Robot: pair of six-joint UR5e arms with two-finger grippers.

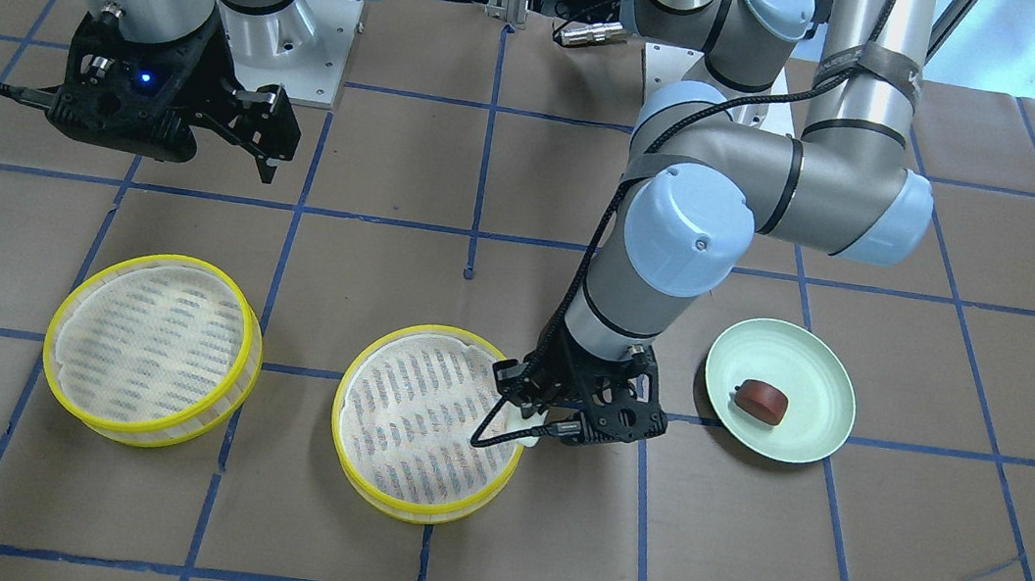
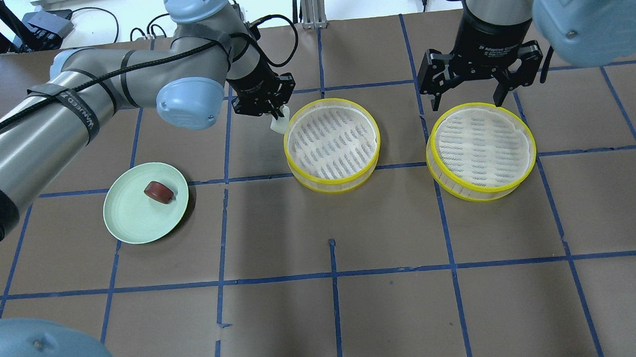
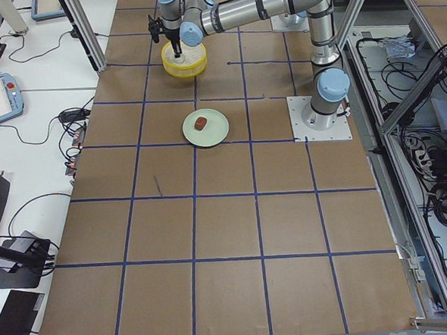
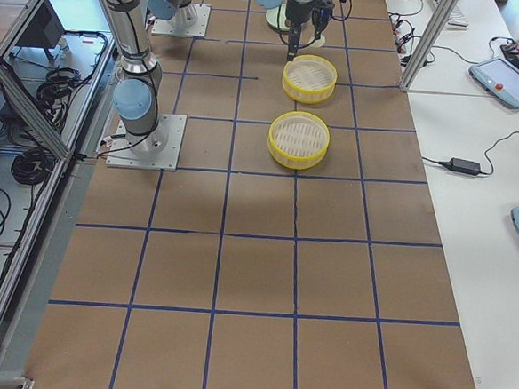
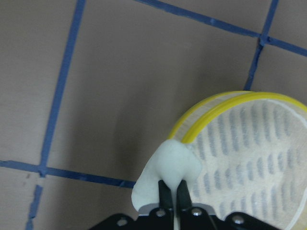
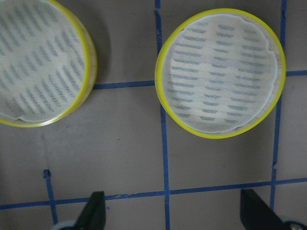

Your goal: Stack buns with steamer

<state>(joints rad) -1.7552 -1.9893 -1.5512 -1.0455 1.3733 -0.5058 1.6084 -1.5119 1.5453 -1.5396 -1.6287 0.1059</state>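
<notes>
My left gripper (image 2: 277,115) is shut on the white bun (image 2: 278,125) and holds it at the rim of the middle steamer tier (image 2: 331,141). The left wrist view shows the bun (image 5: 168,167) pinched between the fingertips (image 5: 165,194), overlapping the tier's yellow rim (image 5: 211,117). The dark reddish-brown bun (image 2: 159,191) lies on the pale green plate (image 2: 132,221). My right gripper (image 2: 470,94) is open and empty, above the far rim of the second tier (image 2: 480,144). Both tiers are empty.
The two tiers stand side by side, apart, in the front-facing view (image 1: 427,423) (image 1: 153,349). The plate (image 1: 817,382) lies to the side of the left arm's wrist. The brown paper table has blue tape grid lines (image 2: 333,274).
</notes>
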